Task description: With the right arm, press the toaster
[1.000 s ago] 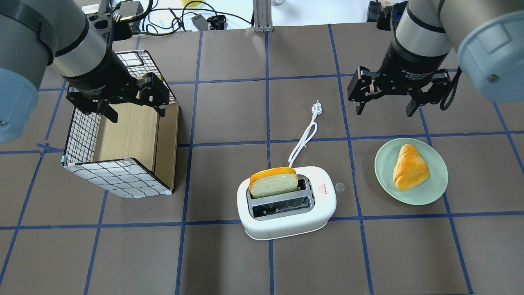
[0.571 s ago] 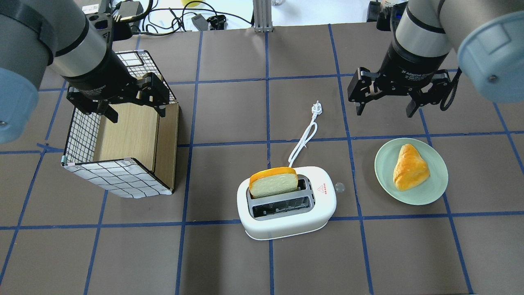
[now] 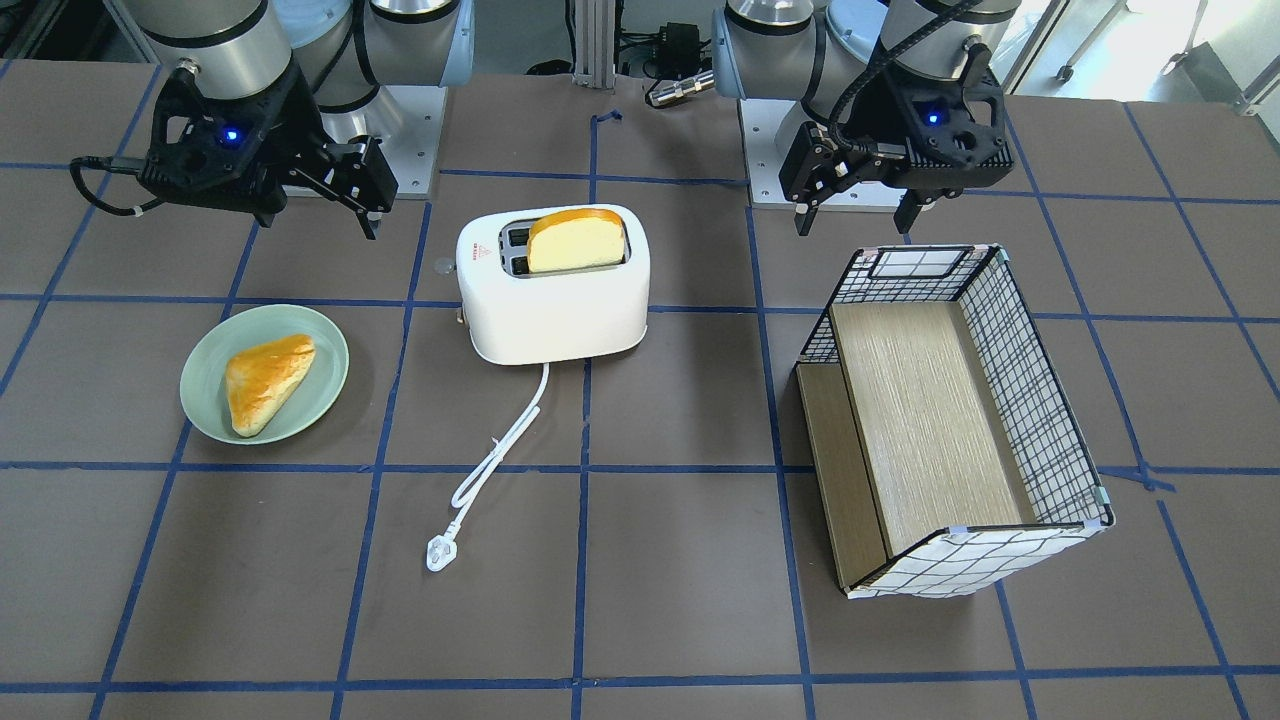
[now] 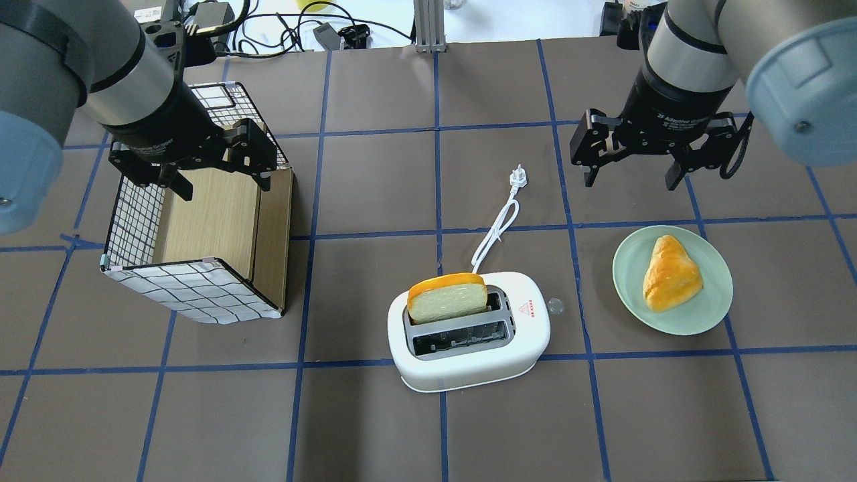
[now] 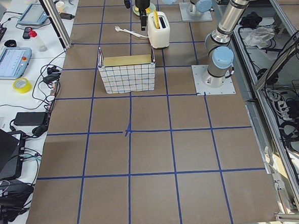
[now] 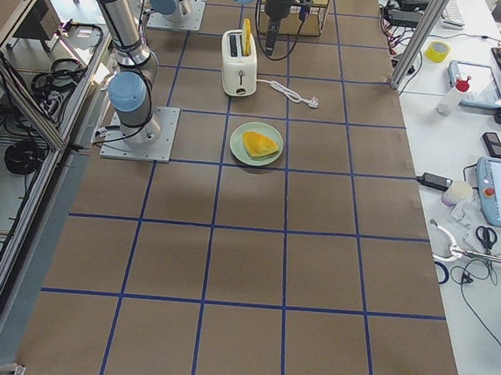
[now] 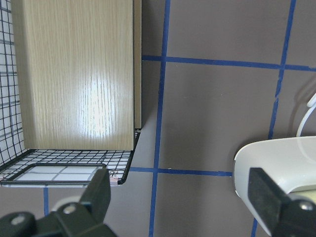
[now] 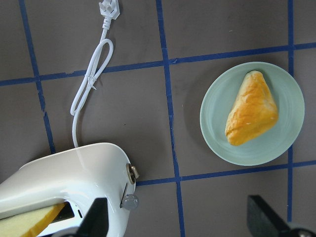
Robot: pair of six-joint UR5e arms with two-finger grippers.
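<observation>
The white two-slot toaster [image 4: 469,331] stands at the table's middle with a bread slice [image 4: 447,298] upright in its far slot. Its lever knob [image 4: 555,306] sticks out on its right side; in the right wrist view the knob [image 8: 130,201] shows by the toaster's [image 8: 64,175] end. The white cord and plug [image 4: 499,221] lie behind it. My right gripper [image 4: 629,177] hangs open and empty above the table, behind and to the right of the toaster; it also shows in the front view [image 3: 315,215]. My left gripper [image 4: 221,187] is open and empty over the wire basket.
A green plate [image 4: 629,284] with a pastry [image 4: 669,273] lies right of the toaster, below the right gripper. A wire basket with a wooden liner [image 4: 201,227] stands tilted at the left. Blue tape lines grid the brown table.
The right gripper has shifted very slightly; nothing else has moved.
</observation>
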